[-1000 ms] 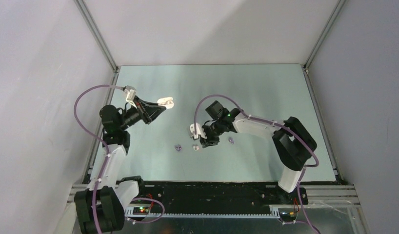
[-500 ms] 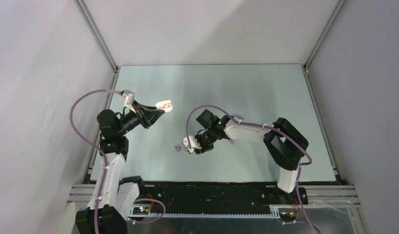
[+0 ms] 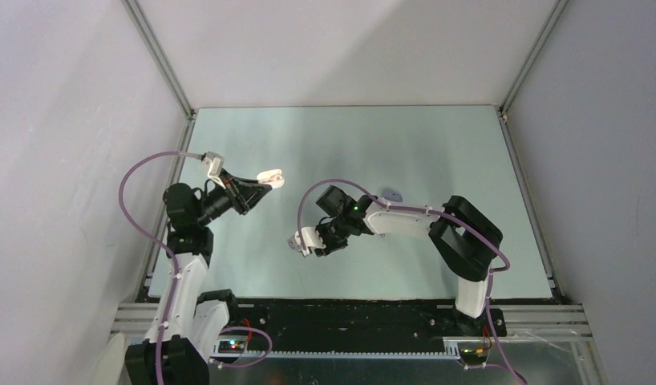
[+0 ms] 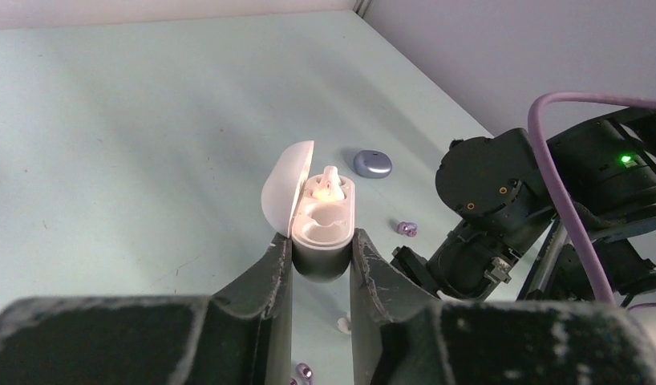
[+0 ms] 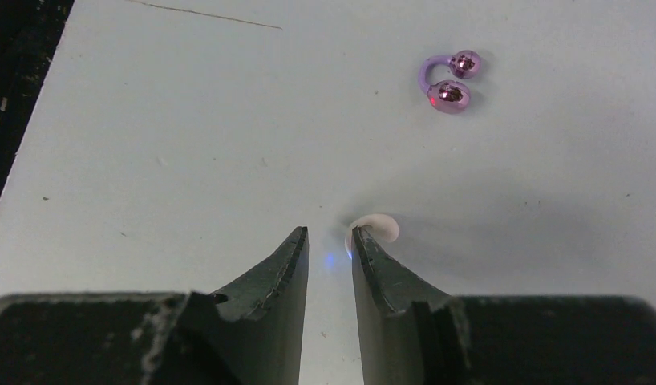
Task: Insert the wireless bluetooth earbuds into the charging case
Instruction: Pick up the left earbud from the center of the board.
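Note:
My left gripper [image 4: 321,250] is shut on the base of a white charging case [image 4: 325,223], held above the table with its lid open. One white earbud [image 4: 328,184] sits in its far socket; the near socket is empty. The case also shows in the top view [image 3: 270,176]. My right gripper [image 5: 329,237] is low over the table, jaws a narrow gap apart with nothing between them. A loose white earbud [image 5: 377,228] lies on the table below its right fingertip. A purple earbud [image 5: 449,84] lies further ahead.
A shut purple case [image 3: 389,195] lies behind the right arm and shows in the left wrist view [image 4: 373,164]. Another purple earbud [image 4: 406,228] lies near the right wrist. The black front rail [image 3: 349,317] borders the table's near edge.
My right gripper has moved left and slightly nearer, down to the loose white earbud beside the purple one. My left gripper has shifted a little nearer, still holding the open case.

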`<state>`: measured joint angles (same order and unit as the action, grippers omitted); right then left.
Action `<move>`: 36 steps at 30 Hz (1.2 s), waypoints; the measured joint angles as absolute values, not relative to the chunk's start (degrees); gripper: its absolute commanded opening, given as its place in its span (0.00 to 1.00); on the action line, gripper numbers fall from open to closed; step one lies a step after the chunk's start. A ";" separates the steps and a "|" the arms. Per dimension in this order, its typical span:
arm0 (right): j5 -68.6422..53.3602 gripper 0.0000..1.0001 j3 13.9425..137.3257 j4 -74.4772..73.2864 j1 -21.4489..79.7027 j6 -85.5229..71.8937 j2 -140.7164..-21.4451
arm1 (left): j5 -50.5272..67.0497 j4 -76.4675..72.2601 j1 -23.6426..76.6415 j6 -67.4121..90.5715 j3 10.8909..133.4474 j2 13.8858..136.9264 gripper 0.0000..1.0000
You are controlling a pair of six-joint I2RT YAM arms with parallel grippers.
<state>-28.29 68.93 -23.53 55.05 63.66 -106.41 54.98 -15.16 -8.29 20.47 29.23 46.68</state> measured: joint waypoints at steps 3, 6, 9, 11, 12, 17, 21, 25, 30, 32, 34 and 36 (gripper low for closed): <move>-27.14 0.31 68.93 -23.20 55.20 62.89 -106.45 | 54.48 -15.25 -8.29 20.47 28.88 46.44 0.00; -25.69 0.31 68.93 -22.26 55.35 62.33 -106.85 | 54.24 -15.27 -8.29 20.47 28.86 46.04 0.00; -24.64 0.31 68.93 -21.54 55.35 61.95 -107.70 | 54.19 -15.27 -8.29 20.45 28.86 45.63 0.00; -24.12 0.31 68.97 -21.02 55.37 61.52 -107.96 | 54.17 -15.25 -8.29 20.45 28.82 45.52 0.00; -23.94 0.31 68.99 -20.91 55.37 61.47 -108.03 | 54.17 -15.25 -8.29 20.45 28.82 45.52 0.00; -23.24 0.32 69.01 -20.67 55.42 61.06 -108.16 | 54.15 -15.27 -8.29 20.45 28.82 45.52 0.00; -22.26 0.31 69.01 -20.10 55.42 60.07 -108.20 | 54.13 -15.31 -8.29 20.45 28.82 45.65 0.00; -20.43 0.30 69.01 -19.05 55.31 58.59 -108.22 | 54.08 -15.33 -8.29 20.47 28.82 46.02 0.00; -18.13 0.24 69.01 -17.87 54.87 56.31 -108.22 | 53.43 -15.38 -8.29 20.47 28.82 46.46 0.00; -17.78 0.20 69.01 -17.56 54.70 55.59 -108.22 | 53.06 -15.38 -8.29 20.45 28.82 46.50 0.00; -17.72 0.18 69.01 -17.30 54.61 55.07 -108.22 | 52.90 -15.40 -8.29 20.47 28.82 46.50 0.00; -17.63 0.16 69.01 -17.08 54.54 54.76 -108.22 | 52.77 -15.42 -8.29 20.47 28.82 46.50 0.00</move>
<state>-17.63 69.01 -17.08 54.54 54.76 -108.22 52.77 -15.42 -8.29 20.47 28.82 46.50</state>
